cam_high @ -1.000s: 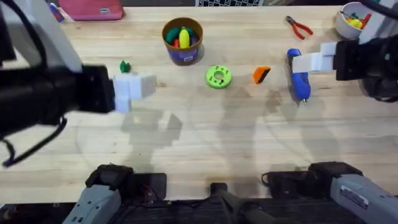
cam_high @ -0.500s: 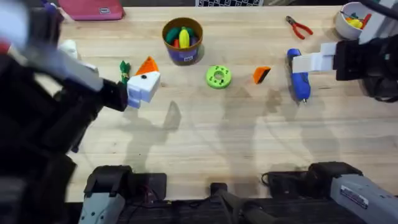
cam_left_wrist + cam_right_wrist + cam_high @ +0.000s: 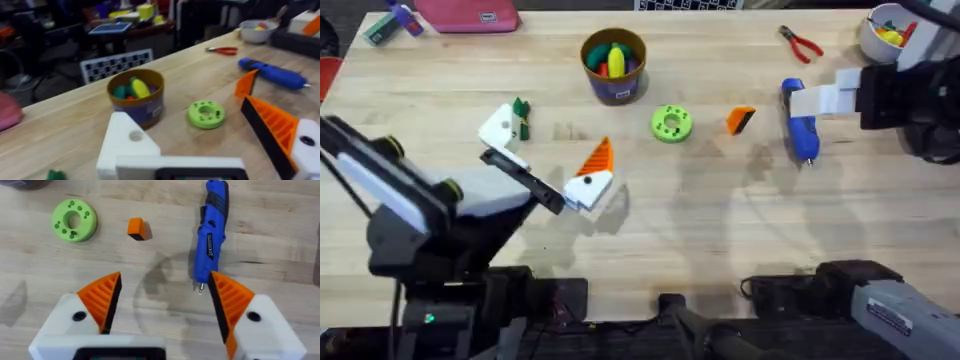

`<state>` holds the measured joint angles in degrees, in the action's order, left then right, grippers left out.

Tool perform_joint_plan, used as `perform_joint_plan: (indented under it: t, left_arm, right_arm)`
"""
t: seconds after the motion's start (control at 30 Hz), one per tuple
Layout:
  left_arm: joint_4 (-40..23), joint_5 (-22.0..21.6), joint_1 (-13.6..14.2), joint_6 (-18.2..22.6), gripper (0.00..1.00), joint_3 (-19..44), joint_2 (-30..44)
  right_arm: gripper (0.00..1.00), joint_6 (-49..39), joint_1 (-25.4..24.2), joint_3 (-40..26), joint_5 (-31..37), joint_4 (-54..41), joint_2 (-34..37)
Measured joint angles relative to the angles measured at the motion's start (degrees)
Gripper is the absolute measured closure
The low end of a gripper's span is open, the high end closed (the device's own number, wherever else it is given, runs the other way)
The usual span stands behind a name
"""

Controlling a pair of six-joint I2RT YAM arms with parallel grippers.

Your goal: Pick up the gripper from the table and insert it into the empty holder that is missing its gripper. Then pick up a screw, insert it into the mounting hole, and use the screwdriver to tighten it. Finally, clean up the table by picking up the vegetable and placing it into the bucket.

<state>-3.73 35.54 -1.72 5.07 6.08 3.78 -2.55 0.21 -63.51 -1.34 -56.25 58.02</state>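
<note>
The loose orange piece (image 3: 740, 119) (image 3: 136, 228) (image 3: 246, 83) lies on the table between the green disc and the blue screwdriver (image 3: 800, 122) (image 3: 210, 230) (image 3: 272, 74). My left gripper (image 3: 548, 150) (image 3: 210, 150) stands open above the left-middle of the table. One of its fingers is the bare white holder (image 3: 500, 125) (image 3: 127, 145); the other carries an orange pad. The green vegetable (image 3: 521, 115) (image 3: 54, 175) lies right beside the holder. Farther back stands the bucket (image 3: 614, 65) (image 3: 137, 97), with toy pieces inside. Over the screwdriver my right gripper (image 3: 823, 100) (image 3: 165, 300) hangs open, holding nothing.
A lime-green disc with holes (image 3: 671, 123) (image 3: 74, 220) (image 3: 206, 113) sits mid-table. Red-handled pliers (image 3: 801, 42) (image 3: 223, 50) and a white bowl (image 3: 885, 30) (image 3: 255, 30) are at the back right. A pink case (image 3: 475, 14) lies at the back left.
My left arm has dropped from close under the camera. Its gripper swung right and toward the near edge and now stands wide apart. The right arm has not moved.
</note>
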Motion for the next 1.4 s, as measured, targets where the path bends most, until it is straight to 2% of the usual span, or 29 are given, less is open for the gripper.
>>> perform_joint_plan:
  t: [0.13, 0.23, 0.3, 0.43, 0.63, 0.87, 1.4]
  left_arm:
    - [6.27, 5.41, 0.02, -4.65, 0.013, -4.08, -3.23]
    - [7.54, 9.98, 0.07, -7.36, 0.013, -5.37, -3.47]
    - [6.46, 13.89, 0.07, -8.5, 0.014, -5.5, -3.48]
    - [-1.59, 19.56, 0.07, -9.88, 0.016, -5.53, -3.33]
    - [-3.17, 27.38, 0.09, -4.44, 0.015, -5.26, -3.49]
    - [-3.54, 29.84, 0.09, -2.02, 0.013, -5.26, -3.47]
    - [-3.56, 30.29, 0.09, -1.34, 0.014, -5.26, -3.48]
  right_arm:
    - [0.008, 0.0, 0.0, 0.0, 0.0, 0.0, 0.02]
    - [0.008, 0.0, 0.0, 0.0, 0.0, 0.0, 0.02]
    - [0.008, 0.0, 0.0, 0.0, 0.0, 0.01, 0.02]
    - [0.008, 0.0, 0.0, 0.0, 0.0, 0.0, 0.02]
    - [0.007, 0.0, 0.0, 0.0, 0.0, 0.0, 0.02]
    - [0.008, 0.0, 0.0, 0.0, 0.0, 0.0, 0.02]
    - [0.008, 0.0, 0.0, 0.0, 0.0, 0.0, 0.02]
